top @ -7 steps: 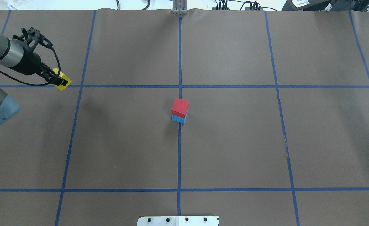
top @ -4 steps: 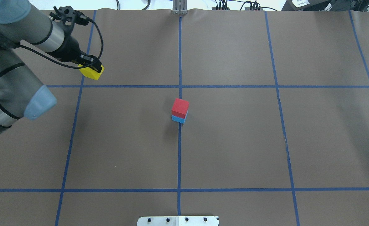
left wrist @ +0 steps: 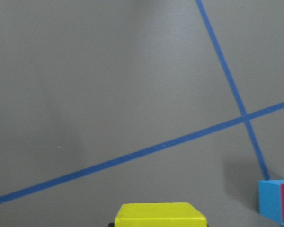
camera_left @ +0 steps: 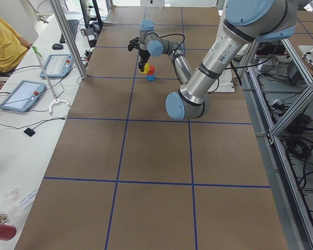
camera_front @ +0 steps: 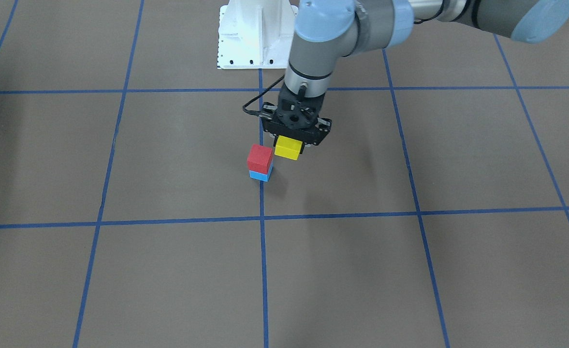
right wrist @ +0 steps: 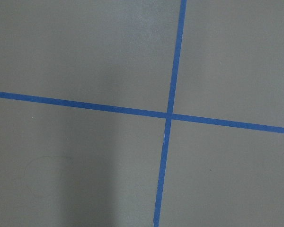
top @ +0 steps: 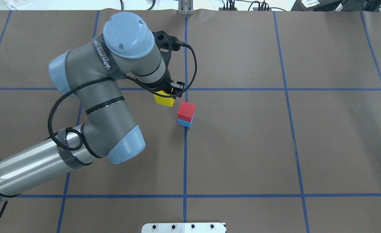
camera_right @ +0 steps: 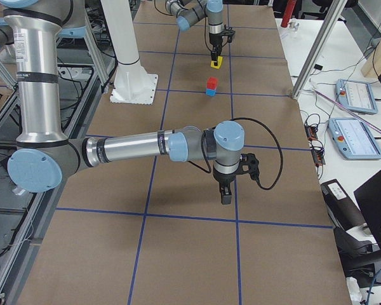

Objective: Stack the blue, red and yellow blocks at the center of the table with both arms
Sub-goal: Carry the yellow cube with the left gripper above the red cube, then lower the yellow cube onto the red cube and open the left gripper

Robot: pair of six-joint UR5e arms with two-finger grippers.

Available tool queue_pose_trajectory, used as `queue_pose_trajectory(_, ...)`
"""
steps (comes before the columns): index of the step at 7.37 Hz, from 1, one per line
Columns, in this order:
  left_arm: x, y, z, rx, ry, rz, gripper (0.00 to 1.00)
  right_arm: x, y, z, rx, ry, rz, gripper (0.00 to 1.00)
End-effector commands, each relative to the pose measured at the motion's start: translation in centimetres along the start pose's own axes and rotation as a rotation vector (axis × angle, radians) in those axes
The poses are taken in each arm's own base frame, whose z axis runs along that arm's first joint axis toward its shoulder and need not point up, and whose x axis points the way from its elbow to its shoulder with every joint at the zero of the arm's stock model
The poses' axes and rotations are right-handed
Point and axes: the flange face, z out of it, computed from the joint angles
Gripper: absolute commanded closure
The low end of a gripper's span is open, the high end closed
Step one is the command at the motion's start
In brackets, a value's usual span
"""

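Left arm is out over the middle of the brown-grey desk (camera_front: 410,270) with its blue tape grid. Its black left claw (camera_front: 291,141) points straight down, fingers clenched on the small matte yellow cube (camera_front: 287,148). That cube hangs clear of the desk, carried in the air. Just beside it sits the stack: the small red cube (camera_front: 259,158) squarely on top of the small light blue cube (camera_front: 260,175), planted on the centre tape line one square out from the white bolted pedestal (camera_front: 255,34). From overhead, the yellow cube sits a touch to the robot's left of the red one and slightly farther out, close but not touching. The left wrist camera agrees: yellow at the bottom edge, the blue and red faces peeking in at the bottom right corner.

The right claw (camera_right: 226,194) hangs high over a tape crossing, well apart from the stack. It shows only in the side view, so I cannot tell whether it is released or clenched.
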Motion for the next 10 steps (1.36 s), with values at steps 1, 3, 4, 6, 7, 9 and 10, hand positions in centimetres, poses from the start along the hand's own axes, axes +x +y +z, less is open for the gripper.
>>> queue_pose_trajectory(1, 5.3, 0.7, 1.3, 0.018, -0.027, 0.005, 1.0, 0.0, 0.0, 0.0, -0.001, -0.002, 0.001, 0.0)
queue_pose_trajectory(3, 4.7, 0.9, 2.0, 0.011, -0.039, 0.024, 1.0, 0.0, 0.0, 0.0, 0.001, -0.002, 0.0, 0.0)
queue_pose_trajectory(4, 4.5, 1.1, 2.4, 0.004, -0.044, 0.041, 1.0, 0.0, 0.0, 0.0, -0.001, -0.004, 0.001, 0.0)
queue_pose_trajectory(6, 4.2, 1.0, 3.4, -0.006, -0.061, 0.038, 1.0, 0.0, 0.0, -0.1, 0.002, -0.003, -0.001, 0.0)
queue_pose_trajectory(7, 4.2, 1.0, 3.8, -0.01, -0.065, 0.039, 1.0, 0.1, 0.1, -0.1, 0.001, -0.003, 0.003, 0.0)
queue_pose_trajectory(9, 4.5, 0.8, 3.6, -0.007, -0.061, 0.041, 1.0, 0.2, 0.1, -0.2, 0.003, -0.003, 0.005, 0.0)
queue_pose_trajectory(10, 4.5, 0.8, 3.8, -0.008, -0.063, 0.04, 1.0, 0.2, 0.1, -0.2, 0.003, -0.003, 0.005, 0.0)
